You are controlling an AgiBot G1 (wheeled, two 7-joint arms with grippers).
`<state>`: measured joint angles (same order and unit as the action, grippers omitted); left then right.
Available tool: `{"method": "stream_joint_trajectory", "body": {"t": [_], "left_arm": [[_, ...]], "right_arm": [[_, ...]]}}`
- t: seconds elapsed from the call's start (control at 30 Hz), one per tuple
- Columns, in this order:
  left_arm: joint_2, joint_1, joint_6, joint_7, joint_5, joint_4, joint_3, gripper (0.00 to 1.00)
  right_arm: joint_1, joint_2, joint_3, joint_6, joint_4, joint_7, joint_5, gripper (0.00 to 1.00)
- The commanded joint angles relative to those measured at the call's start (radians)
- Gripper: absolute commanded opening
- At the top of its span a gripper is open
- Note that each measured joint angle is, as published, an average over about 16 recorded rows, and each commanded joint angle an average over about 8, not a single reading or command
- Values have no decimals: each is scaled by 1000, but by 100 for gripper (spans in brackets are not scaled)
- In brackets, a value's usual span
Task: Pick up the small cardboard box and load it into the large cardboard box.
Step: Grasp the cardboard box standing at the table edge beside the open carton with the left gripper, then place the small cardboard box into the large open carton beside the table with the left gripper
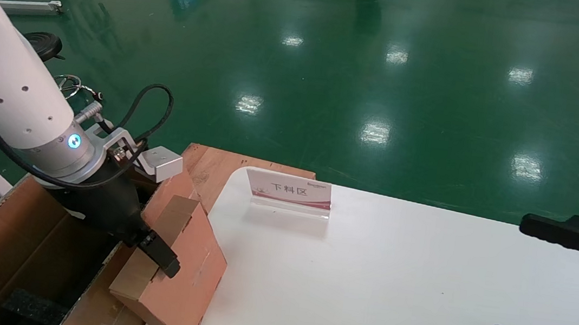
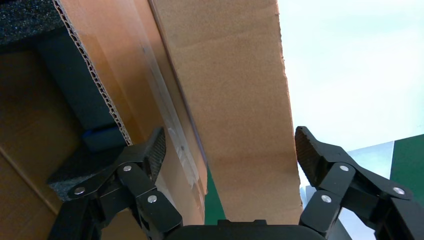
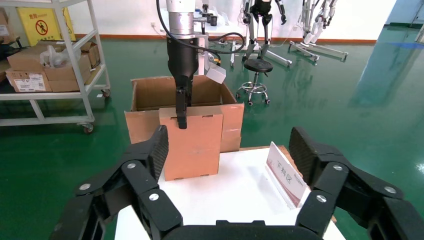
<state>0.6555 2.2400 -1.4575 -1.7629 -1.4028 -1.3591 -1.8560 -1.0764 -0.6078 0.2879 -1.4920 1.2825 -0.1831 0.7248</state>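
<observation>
- Glossy green workshop floor behind; white table [image 1: 417, 286] in front, a reddish wooden board [image 1: 223, 168] at its far left corner.
- Large cardboard box [image 1: 13, 240]: leftmost, below and beside the table's left edge, flaps open, black foam pad [image 1: 30, 307] inside.
- Left gripper [image 1: 159, 254]: reaching down from the left over the large carton. Fingers spread to either side of the small carton's upper flap panel; in the left wrist view both pads [image 2: 156, 150] stand apart from the cardboard, so no firm clamp shows.
- Small cardboard box [image 1: 174, 264]: at the table's left edge, tilted, leaning toward the large carton, lower corner on the table. Its long axis runs away from the robot, along the table edge.
- Key relation: the small carton lies between the left fingers, the large carton's opening just to its left; judged, the load is a short carry leftward.
- Sign stand [image 1: 289, 192]: on the table, mid-left, Chinese lettering.
- Right gripper [image 1: 553, 290]: parked over the table's right end, fingers wide apart, holding nothing, well away from both cartons.
</observation>
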Motion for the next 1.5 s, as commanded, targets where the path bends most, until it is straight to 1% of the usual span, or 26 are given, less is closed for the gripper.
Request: {"method": "stream_joint_trajectory", "body": {"t": [0.03,0.8,0.97,1.07,1.23,1.5], "left_arm": [[0,0,0,0,0,0,0,0],[1,1,-1,1,-1,1,1,0],[19,20,-8,11,-8,13,8,0],[52,74,-34,17,-28,23,20,0],[130,212,-85,27,-80,37,48,0],[234,407,-115,80,-138,100,68,0]], "right_arm": [[0,0,0,0,0,0,0,0],[0,0,0,0,0,0,0,0],[0,0,0,0,0,0,0,0],[0,0,0,0,0,0,0,0],[0,0,1,0,-1,0,0,0],[-1,0,1,0,-1,1,0,0]]}}
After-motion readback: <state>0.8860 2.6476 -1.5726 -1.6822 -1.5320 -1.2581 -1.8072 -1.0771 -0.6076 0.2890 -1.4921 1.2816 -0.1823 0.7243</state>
